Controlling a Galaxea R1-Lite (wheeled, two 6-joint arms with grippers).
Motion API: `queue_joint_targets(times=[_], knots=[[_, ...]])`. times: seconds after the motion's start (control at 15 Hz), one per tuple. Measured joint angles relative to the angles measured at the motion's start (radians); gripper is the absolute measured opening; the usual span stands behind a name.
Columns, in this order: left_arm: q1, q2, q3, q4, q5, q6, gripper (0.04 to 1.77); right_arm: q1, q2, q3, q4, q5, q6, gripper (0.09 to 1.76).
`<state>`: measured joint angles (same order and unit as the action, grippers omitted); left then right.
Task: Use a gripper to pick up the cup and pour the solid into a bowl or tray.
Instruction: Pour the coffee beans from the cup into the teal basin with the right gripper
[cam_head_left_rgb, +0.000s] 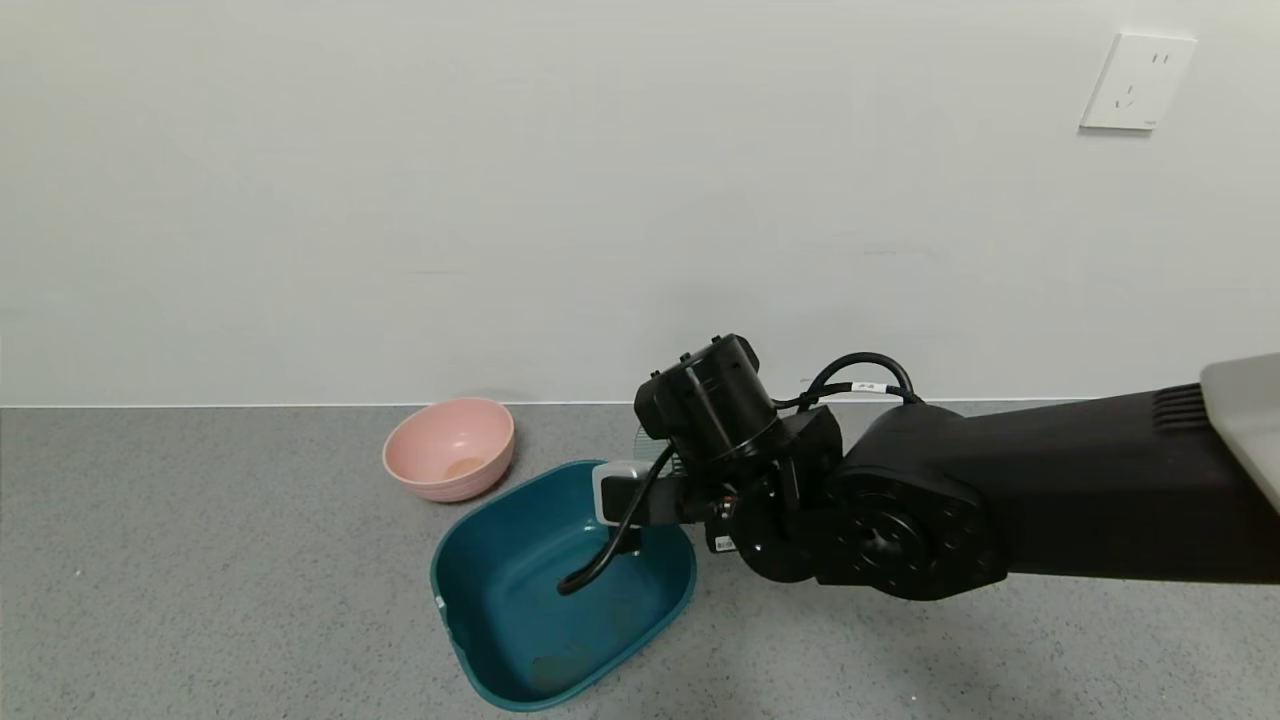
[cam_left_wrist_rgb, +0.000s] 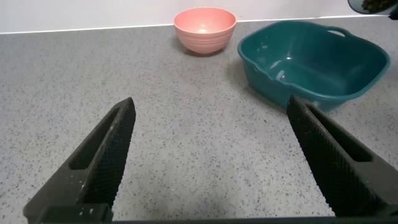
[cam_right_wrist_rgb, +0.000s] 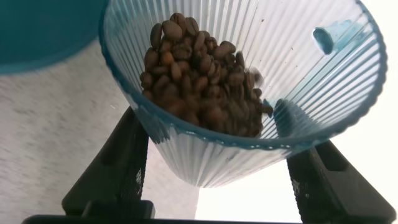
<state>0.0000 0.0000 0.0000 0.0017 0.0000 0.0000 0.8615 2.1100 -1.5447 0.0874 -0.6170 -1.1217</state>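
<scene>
My right gripper (cam_right_wrist_rgb: 217, 165) is shut on the translucent blue-grey ribbed cup (cam_right_wrist_rgb: 249, 134), one black finger on each side of it. The cup is tilted, and the dark brown beans (cam_right_wrist_rgb: 199, 74) lie heaped against its lower wall near the rim. In the head view the right wrist (cam_head_left_rgb: 715, 400) hangs over the far right rim of the teal tub (cam_head_left_rgb: 445, 600) and hides most of the cup; only a ribbed edge (cam_head_left_rgb: 650, 447) shows. The tub also shows in the left wrist view (cam_left_wrist_rgb: 311, 62). My left gripper (cam_left_wrist_rgb: 210, 124) is open and empty, well above the bare table, short of the tub.
A round pink bowl (cam_head_left_rgb: 450, 450) stands just behind and left of the tub, near the wall; it also shows in the left wrist view (cam_left_wrist_rgb: 204, 28). The grey speckled table (cam_head_left_rgb: 200, 600) runs back to a white wall with an outlet (cam_head_left_rgb: 1138, 82).
</scene>
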Motion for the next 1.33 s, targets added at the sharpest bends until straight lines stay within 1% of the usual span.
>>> queue_joint_targets(times=[0.53, 0.6, 0.73, 1.33], knots=[[0.000, 0.000, 0.000, 0.000, 0.000, 0.000, 1.75, 0.014, 0.039, -0.055, -0.001, -0.014, -0.143, 1.32], [0.000, 0.000, 0.000, 0.000, 0.000, 0.000, 1.75, 0.014, 0.044, -0.064, -0.001, -0.030, -0.170, 1.32], [0.000, 0.000, 0.000, 0.000, 0.000, 0.000, 1.75, 0.021, 0.052, -0.079, 0.001, -0.047, -0.190, 1.32], [0.000, 0.000, 0.000, 0.000, 0.000, 0.000, 1.75, 0.043, 0.082, -0.098, 0.003, -0.058, -0.295, 1.32]])
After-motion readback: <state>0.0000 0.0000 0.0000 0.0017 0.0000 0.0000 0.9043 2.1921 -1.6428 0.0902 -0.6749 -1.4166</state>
